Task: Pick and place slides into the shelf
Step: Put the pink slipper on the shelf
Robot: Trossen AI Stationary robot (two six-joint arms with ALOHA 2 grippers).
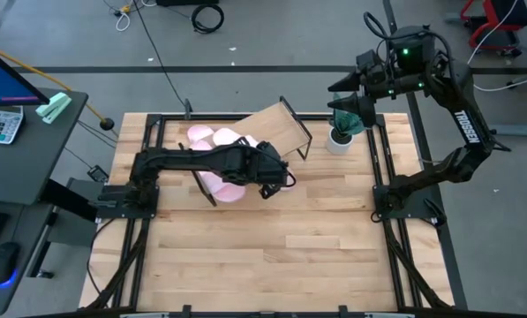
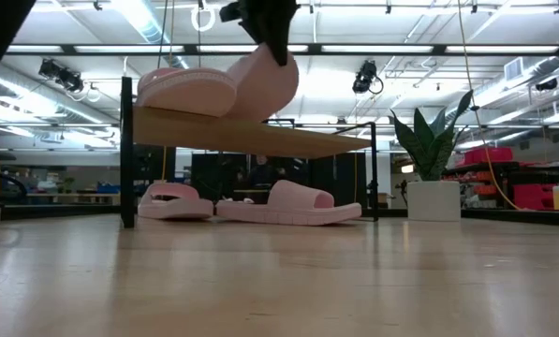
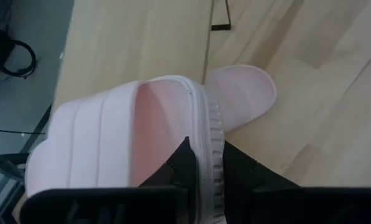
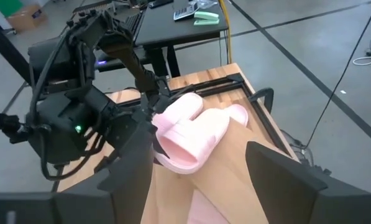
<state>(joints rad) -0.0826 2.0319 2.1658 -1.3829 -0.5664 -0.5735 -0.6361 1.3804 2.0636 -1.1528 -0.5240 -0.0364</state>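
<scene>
Over slanted wood shelf [image 1: 276, 128] | left claw [image 3: 204, 163] pinching ribbed rubber slide [image 3: 129, 137]

Dark jointed arms — white "TROSSEN" lettering

One pale pink slide is held above another on the slanted wooden shelf [image 2: 260, 136]; two more [image 2: 288, 204] lie flat beneath it.

White lettering "TROSSEN" runs along the right arm [image 1: 467, 124], at about two o'clock in the overhead view.
</scene>
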